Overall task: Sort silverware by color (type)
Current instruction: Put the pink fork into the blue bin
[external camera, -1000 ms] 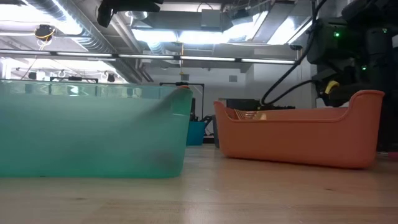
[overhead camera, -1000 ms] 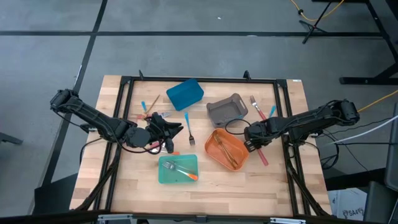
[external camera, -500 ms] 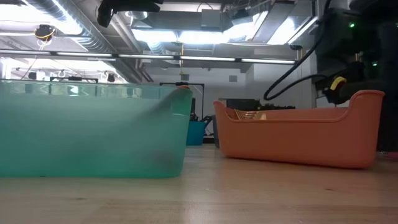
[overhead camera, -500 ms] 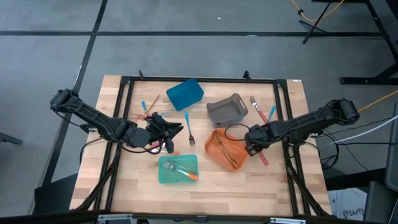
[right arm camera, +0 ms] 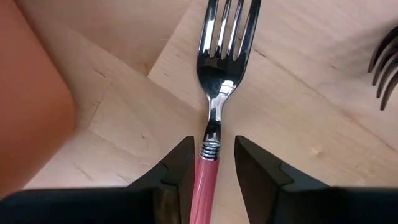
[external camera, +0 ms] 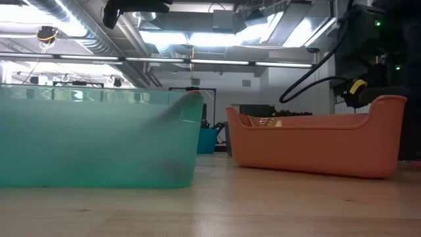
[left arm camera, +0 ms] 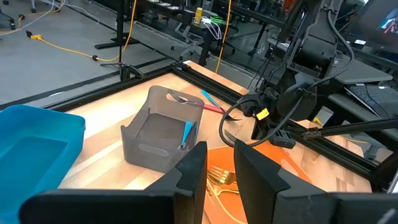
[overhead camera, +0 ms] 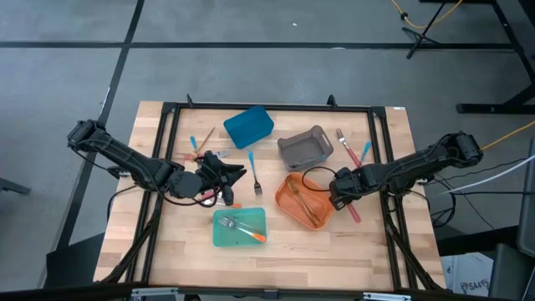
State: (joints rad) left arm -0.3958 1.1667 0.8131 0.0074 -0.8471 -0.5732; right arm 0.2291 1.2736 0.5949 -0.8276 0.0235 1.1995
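- Right gripper [right arm camera: 209, 163] low over the table [overhead camera: 334, 247], just at 3 o'clock of the orange bin [overhead camera: 303, 201]; fingers [right arm camera: 176, 171] part open, one either side of the pink-handled fork [right arm camera: 211, 118] where handle meets neck. Cannot tell if the pads actually press it.
- That fork lies flat on the wood, long axis in line with the gripper, tines pointing away from it, pink handle running back between the fingers.
- Left gripper [left arm camera: 217, 171] at about 9 o'clock of table centre, fingers a narrow gap apart, nothing visible between them.
- Orange bin: gold utensils [overhead camera: 311, 205] inside.
- Teal bin [overhead camera: 240, 227] at 6 o'clock of centre: an orange-handled fork [overhead camera: 251, 234], lying roughly 9-to-3.
- Grey bin [left arm camera: 163, 127] at about 1 o'clock of centre: one blue-handled utensil [left arm camera: 186, 132] leaning on the inside wall.
- Blue bin [overhead camera: 248, 126] at 12 o'clock; contents not visible.
- Loose blue-handled fork [overhead camera: 253, 171] between blue and teal bins, long axis 12-to-6, tines to 6 o'clock.
- More loose pieces: a small cluster [overhead camera: 201, 144] at 10 o'clock by the left arm, two at 3 o'clock of the grey bin [overhead camera: 355, 149].
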